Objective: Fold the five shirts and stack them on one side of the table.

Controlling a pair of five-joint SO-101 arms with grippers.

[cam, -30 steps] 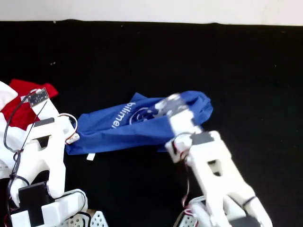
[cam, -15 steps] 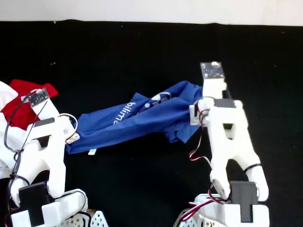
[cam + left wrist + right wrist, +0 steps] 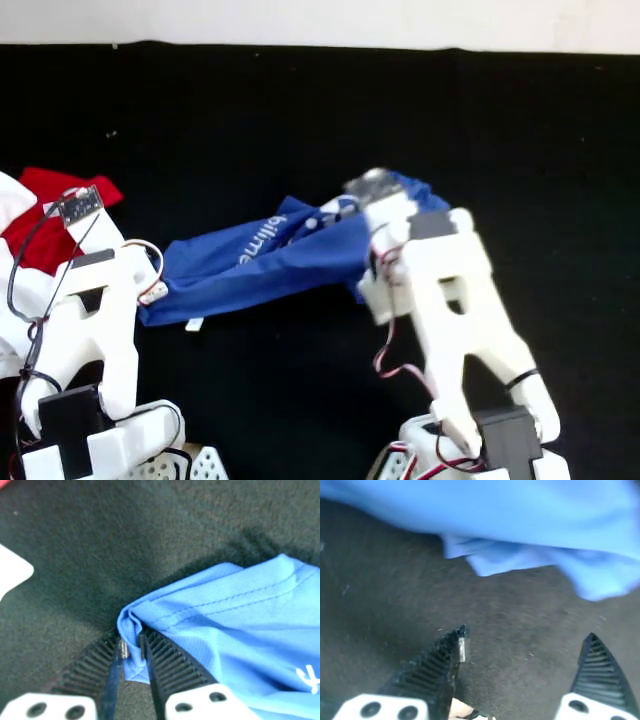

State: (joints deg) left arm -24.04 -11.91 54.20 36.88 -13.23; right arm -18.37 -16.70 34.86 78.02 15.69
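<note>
A blue shirt (image 3: 270, 262) lies bunched in a long strip across the black table (image 3: 300, 120), with white print on top. My left gripper (image 3: 132, 647) is shut on a folded corner of the blue shirt (image 3: 240, 625) at its left end. My right gripper (image 3: 525, 640) is open just above the tabletop, with the blue shirt (image 3: 520, 515) ahead of its fingertips and nothing between them. From above, the right arm (image 3: 430, 280) stands over the shirt's right end. A red shirt (image 3: 55, 215) and a white shirt (image 3: 15, 200) lie at the left edge.
The table's far half and right side are bare black cloth. Both arm bases (image 3: 100, 440) stand at the near edge. A pale wall strip (image 3: 320, 20) runs behind the table.
The right arm swung out to the right, then came back left over the shirt's end; its gripper now hangs open short of the cloth. The left arm has stayed put.
</note>
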